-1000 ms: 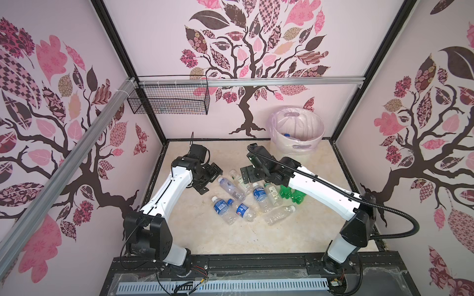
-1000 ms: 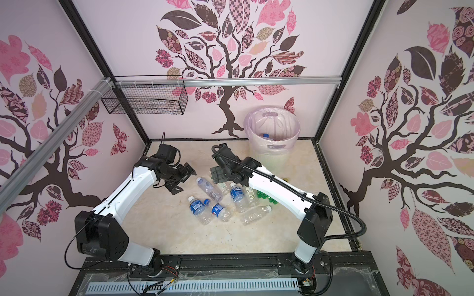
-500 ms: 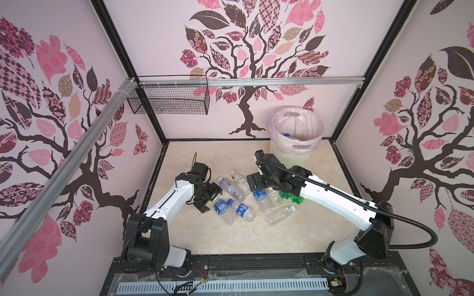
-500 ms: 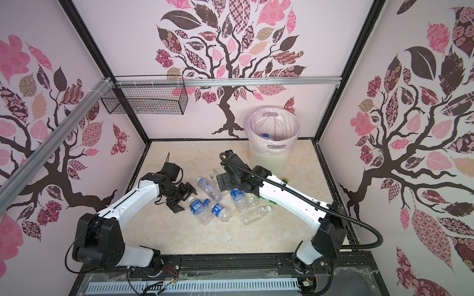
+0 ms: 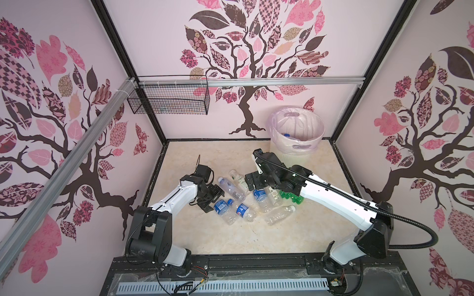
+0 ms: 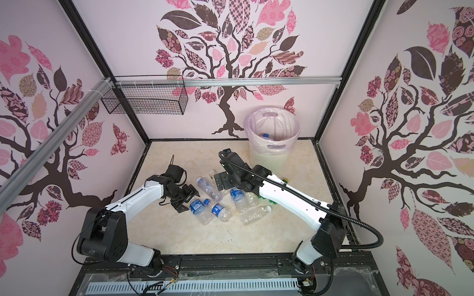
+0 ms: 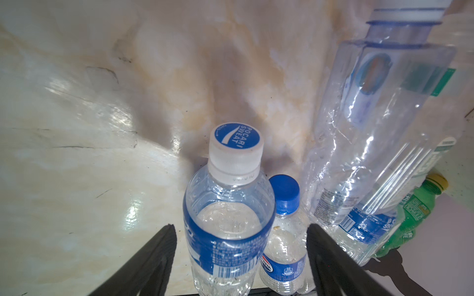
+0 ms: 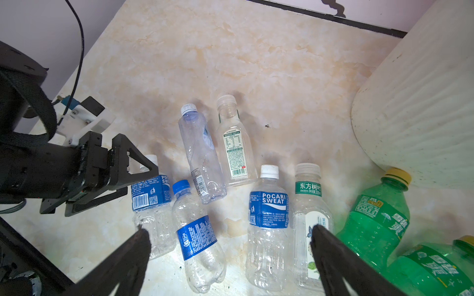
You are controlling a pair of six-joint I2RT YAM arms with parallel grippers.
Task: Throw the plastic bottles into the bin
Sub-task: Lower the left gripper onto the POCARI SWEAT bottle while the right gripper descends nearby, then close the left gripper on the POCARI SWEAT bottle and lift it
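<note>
We see that the left gripper (image 5: 214, 200) has dropped towards the floor (image 5: 230, 238) and is narrowing its jaws around a clear, blue-labelled bottle (image 7: 228, 217) lying at the near edge of the plastic bottles (image 5: 264, 202). Gaps remain on both sides, so nothing is gripped yet. The right gripper (image 8: 229, 229) has swung over the same cluster, jaws wide and empty. The bin (image 5: 300, 146), lined in pale pink, stands behind by the back wall.
</note>
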